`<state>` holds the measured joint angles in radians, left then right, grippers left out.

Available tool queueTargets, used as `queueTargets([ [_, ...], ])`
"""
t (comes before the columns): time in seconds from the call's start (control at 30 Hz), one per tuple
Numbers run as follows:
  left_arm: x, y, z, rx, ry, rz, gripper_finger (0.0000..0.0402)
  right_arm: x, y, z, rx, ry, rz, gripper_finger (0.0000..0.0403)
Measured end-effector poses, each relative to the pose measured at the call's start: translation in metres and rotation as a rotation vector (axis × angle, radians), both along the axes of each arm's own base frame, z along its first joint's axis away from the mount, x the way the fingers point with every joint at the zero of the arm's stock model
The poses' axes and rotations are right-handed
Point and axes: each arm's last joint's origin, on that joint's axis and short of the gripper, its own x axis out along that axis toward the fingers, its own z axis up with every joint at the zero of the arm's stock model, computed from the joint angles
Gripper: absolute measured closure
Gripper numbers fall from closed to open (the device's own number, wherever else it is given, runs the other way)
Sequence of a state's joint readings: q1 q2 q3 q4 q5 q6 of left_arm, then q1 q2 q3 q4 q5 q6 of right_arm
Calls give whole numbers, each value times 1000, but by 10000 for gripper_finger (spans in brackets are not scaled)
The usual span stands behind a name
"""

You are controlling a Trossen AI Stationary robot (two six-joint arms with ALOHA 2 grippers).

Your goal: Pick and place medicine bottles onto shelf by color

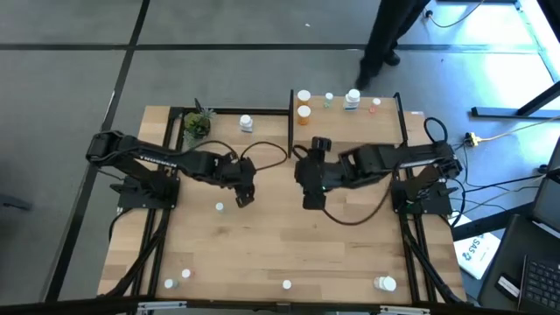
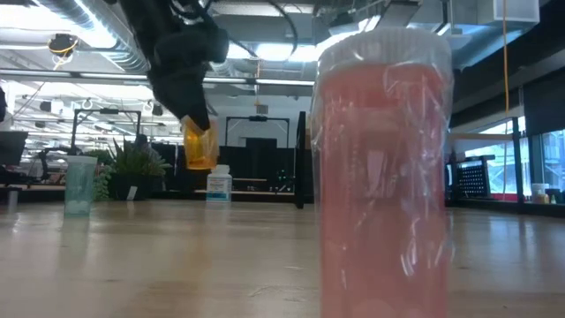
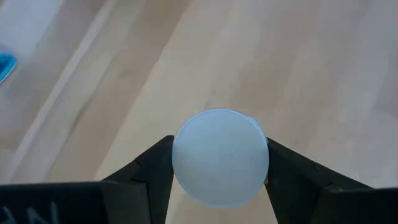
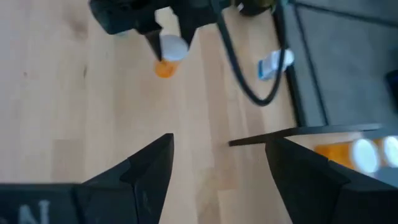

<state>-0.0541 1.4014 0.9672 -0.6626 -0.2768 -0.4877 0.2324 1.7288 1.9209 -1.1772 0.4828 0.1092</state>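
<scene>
The left gripper [image 1: 244, 198] hangs over the middle of the counter [image 1: 289, 245], left of centre, with its fingers [image 3: 152, 171] clamped on an orange bottle [image 2: 200, 146]. The low view shows that bottle lifted clear of the wood; the left wrist view shows its white cap [image 3: 220, 157] pinched between the two fingers.

The right gripper [image 1: 311, 199] hovers just to the 3 o'clock side of the left one, its fingers [image 4: 149, 168] spread wide with only bare wood between them.

The shelf [image 1: 385, 127] sits at about 1 o'clock on the counter, carrying an orange bottle [image 1: 304, 111] at its left end and a few more bottles along its far edge. A potted plant [image 1: 198, 125] stands at 11 o'clock, with a white bottle [image 1: 247, 123] just beside it.

A small bottle [image 1: 219, 207] stands near the left gripper, on its 9 o'clock side. More bottles sit along the near edge, at 7, 6 and 5 o'clock. A pinkish-red bottle [image 2: 381, 177] fills the foreground of the low view.
</scene>
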Motion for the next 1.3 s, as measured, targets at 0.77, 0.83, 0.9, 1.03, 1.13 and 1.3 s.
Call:
queueTargets([
  [0.77, 116, -40, 42, 121, -58, -370, 205, -71, 44, 50, 73, -175, 137, 147],
  [0.83, 126, -42, 39, 134, -24, -410, 205, -74, 46, 51, 107, -165, 175, 147],
  [0.9, 136, -42, 35, 140, -8, -424, 205, -77, 49, 53, 133, -162, 205, 147],
  [1.03, 147, -39, 23, 137, 29, -431, 205, -84, 53, 54, 138, -151, 232, 147],
  [1.13, 152, -35, 12, 125, 61, -428, 205, -85, 56, 54, 139, -149, 245, 147],
  [1.3, 157, -31, -7, 125, 114, -416, 205, -86, 58, 54, 141, -147, 252, 147],
])
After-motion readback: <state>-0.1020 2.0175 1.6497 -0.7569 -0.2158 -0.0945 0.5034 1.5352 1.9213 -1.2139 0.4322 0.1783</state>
